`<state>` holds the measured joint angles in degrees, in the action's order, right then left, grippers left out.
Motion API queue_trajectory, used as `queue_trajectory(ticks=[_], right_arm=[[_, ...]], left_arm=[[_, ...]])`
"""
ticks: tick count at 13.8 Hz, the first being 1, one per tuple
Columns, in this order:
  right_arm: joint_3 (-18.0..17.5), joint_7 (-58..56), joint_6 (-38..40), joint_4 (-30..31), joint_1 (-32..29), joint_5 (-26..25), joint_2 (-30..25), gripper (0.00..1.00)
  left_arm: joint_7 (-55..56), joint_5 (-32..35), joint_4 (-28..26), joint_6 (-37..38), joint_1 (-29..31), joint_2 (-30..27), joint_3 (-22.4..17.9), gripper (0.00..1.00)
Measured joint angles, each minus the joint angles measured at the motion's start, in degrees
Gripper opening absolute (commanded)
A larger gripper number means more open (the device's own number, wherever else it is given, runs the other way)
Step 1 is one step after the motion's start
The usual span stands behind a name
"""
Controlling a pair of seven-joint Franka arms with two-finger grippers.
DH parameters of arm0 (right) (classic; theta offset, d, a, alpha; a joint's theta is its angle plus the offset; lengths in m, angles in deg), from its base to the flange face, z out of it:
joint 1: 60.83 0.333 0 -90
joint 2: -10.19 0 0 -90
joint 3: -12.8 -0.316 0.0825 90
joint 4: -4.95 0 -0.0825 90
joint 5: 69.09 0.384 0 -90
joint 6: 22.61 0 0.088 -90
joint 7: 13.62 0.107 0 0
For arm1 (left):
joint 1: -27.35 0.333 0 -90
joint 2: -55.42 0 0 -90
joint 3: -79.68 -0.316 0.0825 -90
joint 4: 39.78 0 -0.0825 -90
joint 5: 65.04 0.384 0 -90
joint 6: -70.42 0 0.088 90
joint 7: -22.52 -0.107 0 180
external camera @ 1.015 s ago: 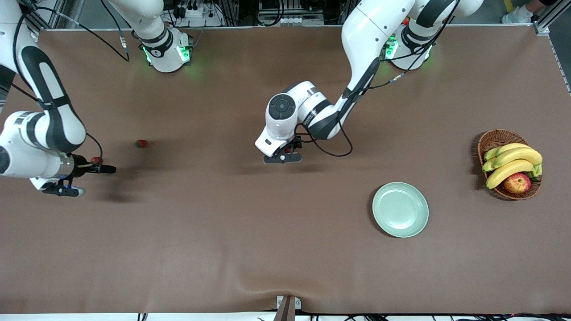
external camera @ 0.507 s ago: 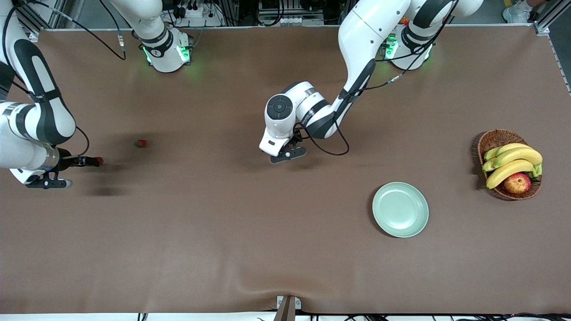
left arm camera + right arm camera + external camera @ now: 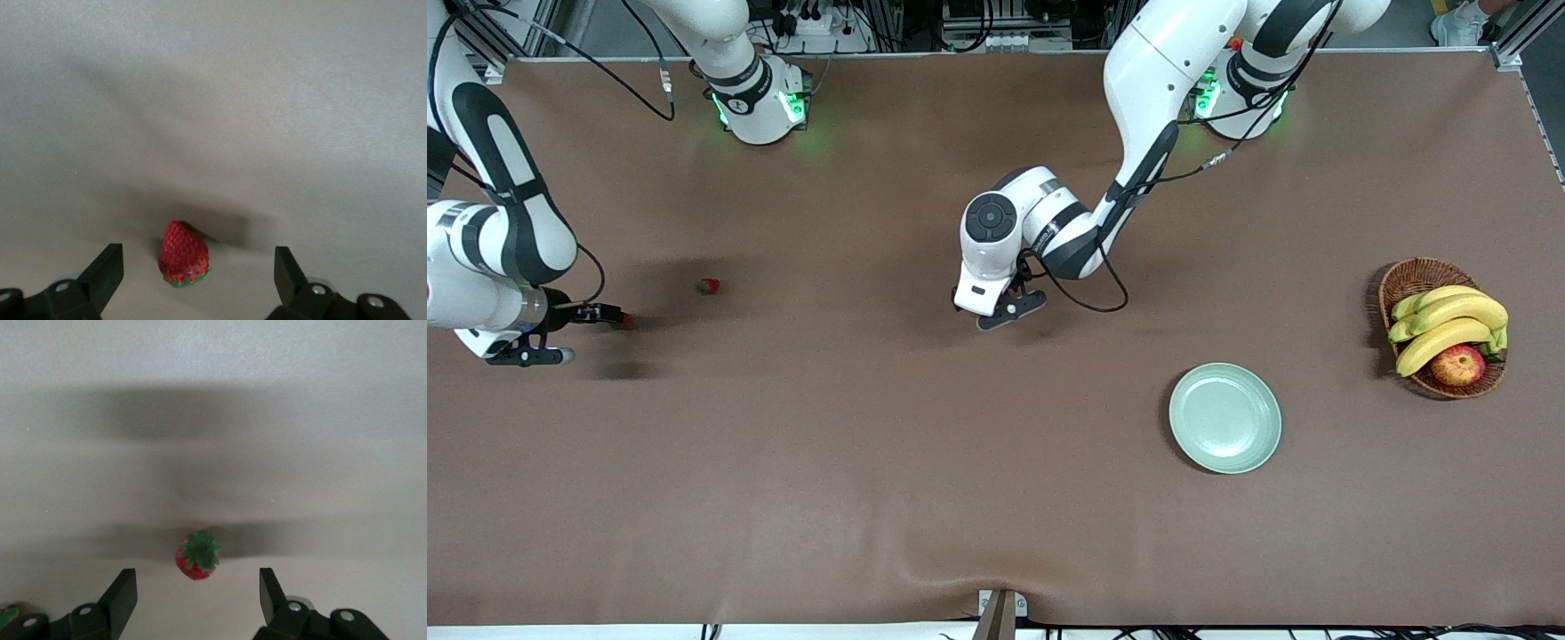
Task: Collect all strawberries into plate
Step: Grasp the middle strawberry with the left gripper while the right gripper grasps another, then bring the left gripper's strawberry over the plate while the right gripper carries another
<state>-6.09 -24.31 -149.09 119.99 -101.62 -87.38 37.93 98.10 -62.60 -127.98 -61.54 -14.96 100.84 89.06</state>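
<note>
Currently left end effector hangs low mid-worktop, fingers apart astride one small red strawberry. Right end effector, fingers apart, is at another red strawberry toward the right arm's end. Third tiny red strawberry lies nearby. Round pale mint-green plate holds nothing.

High front camera over the table; two close wrist cameras, probably downward-facing.
</note>
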Motion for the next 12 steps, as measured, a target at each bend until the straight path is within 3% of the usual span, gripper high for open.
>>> queue_trajectory(ticks=[1,3,6,8,9,10,12], right_arm=[[-0.1,0.0,-0.1,0.1,0.0,0.0,0.5,0.73],[-0.2,0.0,-0.2,0.2,0.1,0.0,1.3,0.61],[-0.2,0.0,-0.3,0.2,0.1,0.0,1.7,0.58],[-0.2,0.0,-0.3,0.2,0.1,0.0,2.0,0.58],[-0.2,0.0,-0.4,0.2,0.0,-0.1,2.2,0.58],[-0.1,0.0,-0.6,0.2,0.0,-0.1,2.3,0.58],[0.0,0.0,-1.0,0.2,0.0,-0.2,2.6,0.33]], left_arm=[[0.0,0.0,-0.2,-0.1,0.0,0.0,0.0,0.95],[0.0,0.0,-0.7,-0.1,0.0,0.0,0.0,0.69],[0.0,0.0,-1.4,-0.1,0.0,0.0,0.0,0.47],[0.0,0.0,-1.5,-0.2,0.0,0.0,0.0,0.21],[0.0,0.0,-1.5,-0.2,0.0,0.0,0.0,0.04],[0.0,0.0,-1.5,-0.2,0.0,0.0,0.0,0.00],[0.0,0.0,-1.5,-0.2,0.0,0.0,0.0,0.00]])
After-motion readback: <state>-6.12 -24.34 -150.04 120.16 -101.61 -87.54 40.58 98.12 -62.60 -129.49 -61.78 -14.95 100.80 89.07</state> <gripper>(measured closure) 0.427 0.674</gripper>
